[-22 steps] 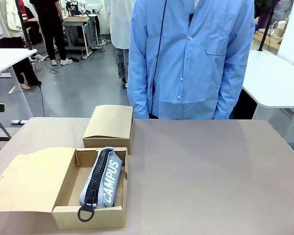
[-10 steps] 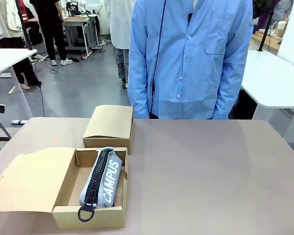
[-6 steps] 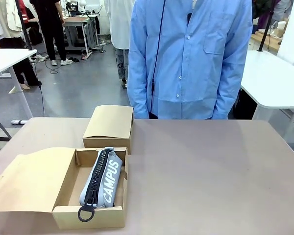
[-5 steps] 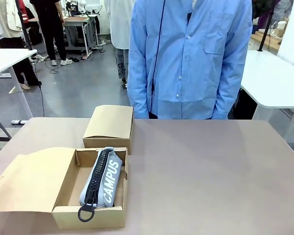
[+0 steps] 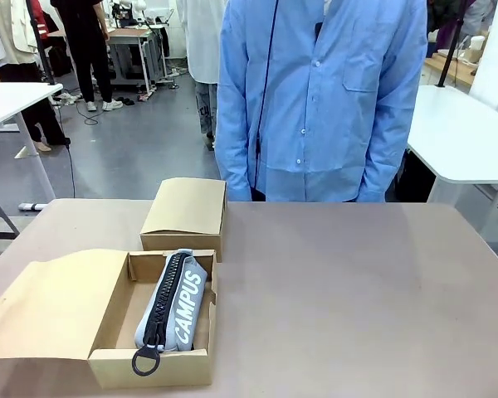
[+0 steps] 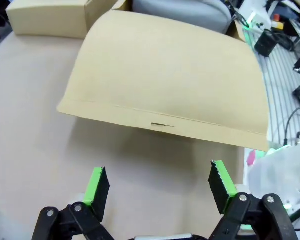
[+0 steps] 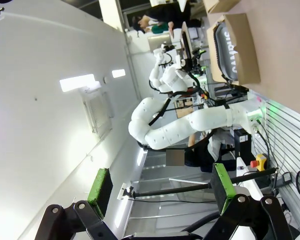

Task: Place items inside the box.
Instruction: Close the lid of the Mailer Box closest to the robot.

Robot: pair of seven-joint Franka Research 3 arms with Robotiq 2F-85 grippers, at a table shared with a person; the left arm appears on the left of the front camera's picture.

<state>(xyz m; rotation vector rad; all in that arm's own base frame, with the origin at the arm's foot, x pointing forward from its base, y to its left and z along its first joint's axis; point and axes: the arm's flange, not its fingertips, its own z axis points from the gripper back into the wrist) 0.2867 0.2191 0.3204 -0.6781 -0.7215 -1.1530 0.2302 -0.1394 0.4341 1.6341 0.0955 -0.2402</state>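
Observation:
The open cardboard box [image 5: 149, 368] sits at the table's near left, its lid flap [image 5: 50, 303] folded out to the left. Inside lies a grey zip pencil pouch [image 5: 183, 303] printed CAMPUS, its black ring pull [image 5: 144, 361] hanging over the front wall. My left gripper [image 6: 159, 187] hovers open over bare table just short of the lid flap [image 6: 165, 75], nothing between its pads; the pouch [image 6: 180, 10] peeks beyond the flap. My right gripper [image 7: 160, 185] is open and empty, held far from the box [image 7: 242, 50] and pointing off the table.
A closed cardboard box [image 5: 185, 211] stands just behind the open one, also in the left wrist view [image 6: 50, 17]. A person in a blue shirt [image 5: 315, 99] stands at the far edge, arms down. The left arm [image 7: 190, 120] appears in the right wrist view.
The green tip of my left gripper that showed at the front view's left edge a second ago has drawn out of that view. Box and pouch have not moved.

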